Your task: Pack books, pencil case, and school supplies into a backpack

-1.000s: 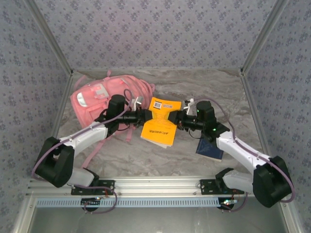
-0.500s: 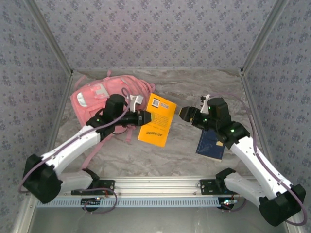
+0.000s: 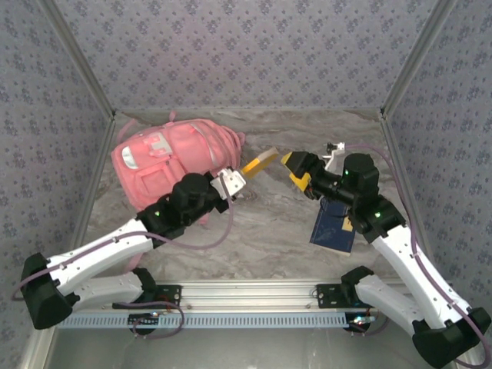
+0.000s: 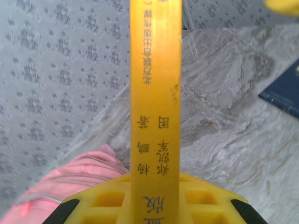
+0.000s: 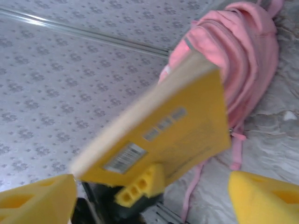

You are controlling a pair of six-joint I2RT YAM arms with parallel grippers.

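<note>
A yellow-orange book (image 3: 258, 162) hangs edge-up above the table, just right of the pink backpack (image 3: 165, 157). My left gripper (image 3: 240, 177) is shut on its lower end. In the left wrist view the book's spine (image 4: 155, 93) rises straight up from between the yellow pads (image 4: 110, 200). My right gripper (image 3: 296, 169) is open a short way to the right of the book, not touching it. The right wrist view shows the book's back cover (image 5: 177, 130) with its barcode, the backpack (image 5: 233, 60) behind it, and my own fingertips (image 5: 266, 196) spread wide. A dark navy book (image 3: 332, 227) lies flat on the table under my right arm.
The backpack lies on its back at the far left, its straps trailing toward the near edge. Patterned walls close in the back and both sides. Bare marble tabletop (image 3: 261, 231) lies between the two arms. The navy book's corner (image 4: 285, 91) shows at the right of the left wrist view.
My left gripper has lifted the yellow-orange book off the table and turned it on edge. My right gripper has let go of the book and drawn back to the right.
</note>
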